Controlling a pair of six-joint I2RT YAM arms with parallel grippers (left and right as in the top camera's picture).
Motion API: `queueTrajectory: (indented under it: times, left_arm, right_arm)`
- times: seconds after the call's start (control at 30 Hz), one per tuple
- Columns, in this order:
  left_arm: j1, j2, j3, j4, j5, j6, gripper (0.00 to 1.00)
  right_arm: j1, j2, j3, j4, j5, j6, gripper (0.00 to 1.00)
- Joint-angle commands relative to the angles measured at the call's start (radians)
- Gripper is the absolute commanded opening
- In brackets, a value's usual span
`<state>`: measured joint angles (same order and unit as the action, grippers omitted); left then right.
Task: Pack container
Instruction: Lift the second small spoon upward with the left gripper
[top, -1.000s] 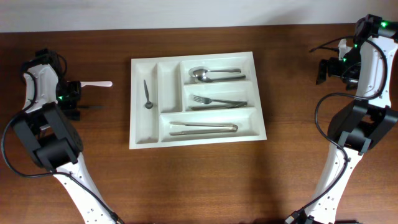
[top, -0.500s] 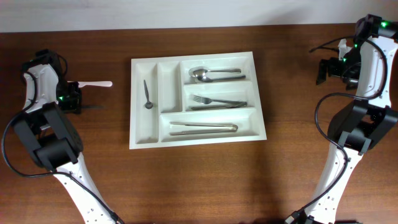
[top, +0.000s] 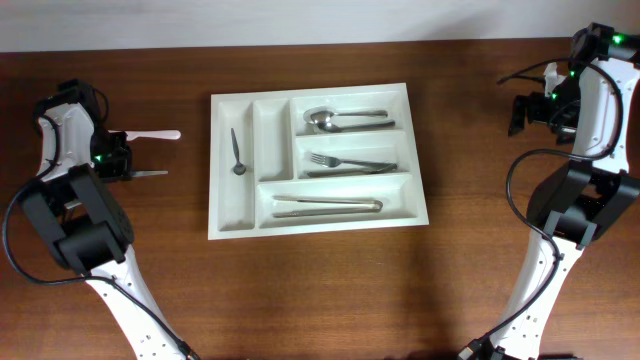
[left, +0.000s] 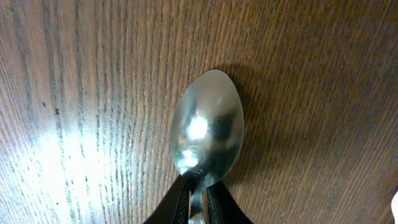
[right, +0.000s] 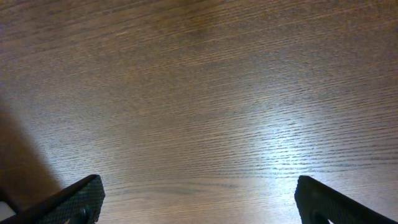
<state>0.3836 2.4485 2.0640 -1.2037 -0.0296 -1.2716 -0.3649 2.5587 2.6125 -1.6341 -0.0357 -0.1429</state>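
Wrist view: left end effector (left: 198, 186) pinches spoon (left: 208, 134); overhead alone shows container (top: 270, 140).

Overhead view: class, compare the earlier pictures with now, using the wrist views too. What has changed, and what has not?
The left claw has closed on the neck of the metal spoon, which lies on the table left of the container. The container, the cutlery in it, the white utensil and the open right claw stayed as they were.
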Motion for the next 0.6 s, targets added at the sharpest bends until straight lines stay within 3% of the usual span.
queueTrajectory:
  times: [0.0, 0.1, 0.2, 0.57]
  left_arm:
    - [-0.001, 0.044, -0.002, -0.008, 0.016, 0.005, 0.12]
    - [-0.001, 0.044, -0.002, -0.008, 0.021, 0.01, 0.1]
    - [-0.001, 0.044, -0.002, -0.008, 0.034, 0.01, 0.02]
    - [-0.002, 0.044, 0.064, -0.008, 0.059, 0.082, 0.02]
  right_arm:
    - [-0.002, -0.018, 0.017, 0.0, -0.002, -0.01, 0.99]
    - [-0.002, -0.018, 0.017, 0.0, -0.002, -0.01, 0.99]
    - [-0.002, -0.018, 0.017, 0.0, -0.002, -0.01, 0.99]
    - [-0.002, -0.018, 0.017, 0.0, -0.002, -0.01, 0.99]
